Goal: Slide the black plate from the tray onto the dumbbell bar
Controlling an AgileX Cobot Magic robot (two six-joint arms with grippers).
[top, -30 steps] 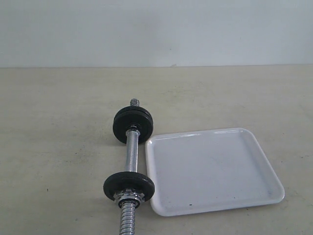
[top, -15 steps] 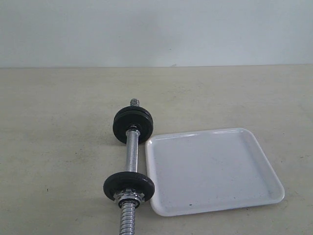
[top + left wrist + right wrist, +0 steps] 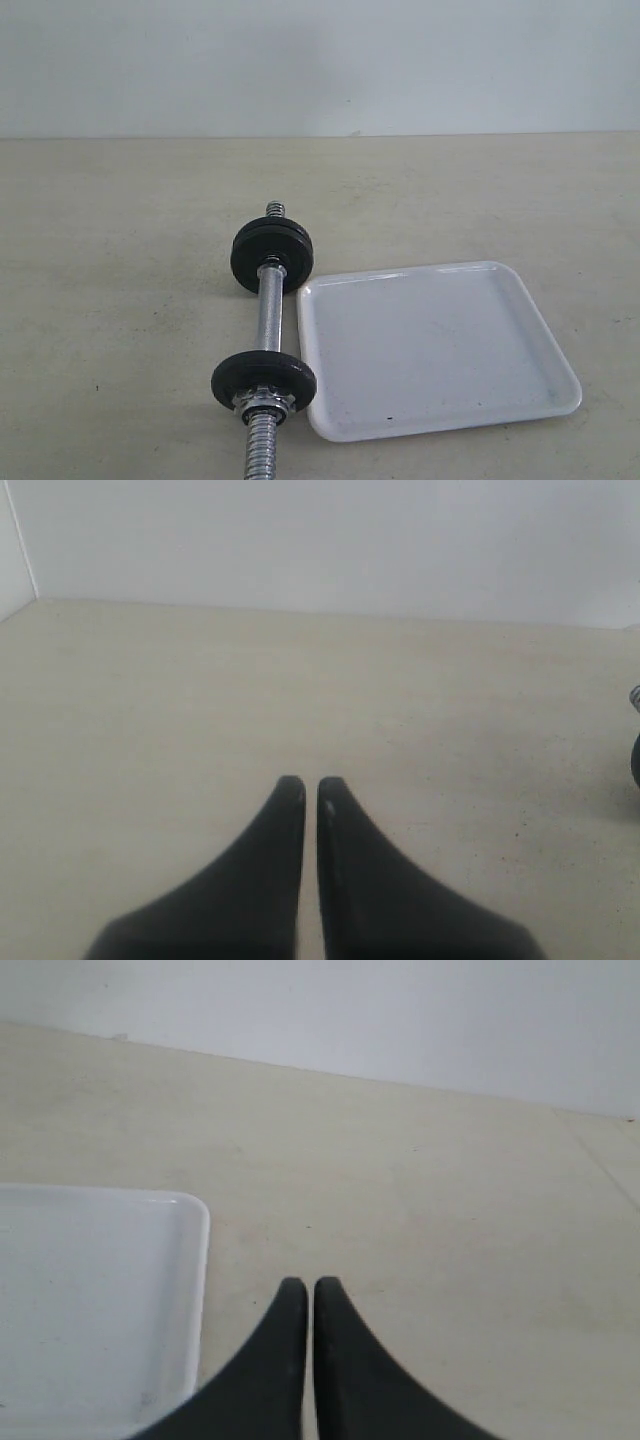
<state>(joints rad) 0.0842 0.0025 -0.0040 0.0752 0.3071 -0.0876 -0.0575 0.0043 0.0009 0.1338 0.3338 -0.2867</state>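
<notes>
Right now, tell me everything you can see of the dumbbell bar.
The dumbbell bar is a shiny chrome rod, smooth in the middle, spiral-threaded at both ends. It lies flat on the beige table, running near to far just left of the white tray. A near black disc sits on it with a silver collar nut on its outer side; the far black discs, seemingly two together, sit toward the other end. Its near tip runs out of frame.

No writing, label, brand, number or sign can be read in any view. None is made out on the tray [image 3: 440,350] or the dumbbell bar [image 3: 267,320].
</notes>
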